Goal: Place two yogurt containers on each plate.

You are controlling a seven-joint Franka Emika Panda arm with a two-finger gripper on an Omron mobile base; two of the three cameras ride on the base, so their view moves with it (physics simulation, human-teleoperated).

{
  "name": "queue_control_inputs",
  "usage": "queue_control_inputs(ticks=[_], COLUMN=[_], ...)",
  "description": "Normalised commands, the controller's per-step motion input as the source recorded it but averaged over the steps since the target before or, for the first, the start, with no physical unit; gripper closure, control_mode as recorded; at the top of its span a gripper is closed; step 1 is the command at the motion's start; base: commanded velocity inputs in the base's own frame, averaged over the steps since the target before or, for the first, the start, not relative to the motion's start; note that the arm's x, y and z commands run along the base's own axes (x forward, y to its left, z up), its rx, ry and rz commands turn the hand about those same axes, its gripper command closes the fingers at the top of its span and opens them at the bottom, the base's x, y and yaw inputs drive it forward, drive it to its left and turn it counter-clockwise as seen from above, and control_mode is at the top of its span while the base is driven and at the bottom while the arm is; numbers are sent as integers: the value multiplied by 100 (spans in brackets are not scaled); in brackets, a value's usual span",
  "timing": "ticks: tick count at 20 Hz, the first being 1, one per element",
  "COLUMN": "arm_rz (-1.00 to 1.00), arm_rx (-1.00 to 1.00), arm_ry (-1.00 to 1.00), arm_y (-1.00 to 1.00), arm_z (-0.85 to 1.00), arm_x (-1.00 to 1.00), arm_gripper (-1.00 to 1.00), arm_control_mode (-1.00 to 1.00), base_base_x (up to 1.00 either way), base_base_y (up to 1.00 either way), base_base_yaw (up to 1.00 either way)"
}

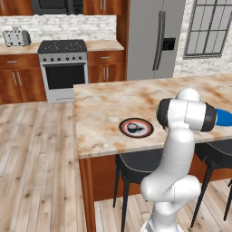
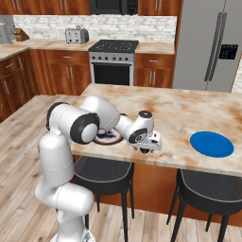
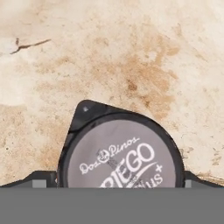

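Note:
A yogurt container (image 3: 120,153), a dark cup with a pale grey printed lid, sits between my fingertips (image 3: 42,179) in the hand view, with marble counter behind it. My gripper (image 2: 150,147) is shut on it just above the island's front edge, between the two plates. The black plate with the red-orange ring (image 1: 136,128) lies left of the hand and carries another yogurt container (image 1: 132,128); in the right base view my arm covers most of that plate (image 2: 108,138). The blue plate (image 2: 211,143) lies to the right and looks bare; my elbow hides most of it (image 1: 224,118) in the left base view.
The marble island counter (image 2: 179,113) ends just below the hand. Dark stools (image 2: 101,172) stand under its front edge. A stove (image 1: 63,68) and a steel fridge (image 1: 154,38) line the far wall, with a toaster (image 1: 16,37) on the back counter.

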Motion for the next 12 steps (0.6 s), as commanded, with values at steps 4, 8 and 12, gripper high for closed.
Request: queue_control_inputs(ticks=[4,8,12], arm_rz=[0,0,0], arm_rx=[0,0,0], arm_ry=[0,0,-1], arm_y=[0,0,0], arm_z=[0,0,0], arm_x=[0,0,0], arm_gripper=[-100,100,100], arm_control_mode=[-100,-100,-100], base_base_x=[0,0,0], base_base_y=[0,0,0], base_base_yaw=[0,0,0])
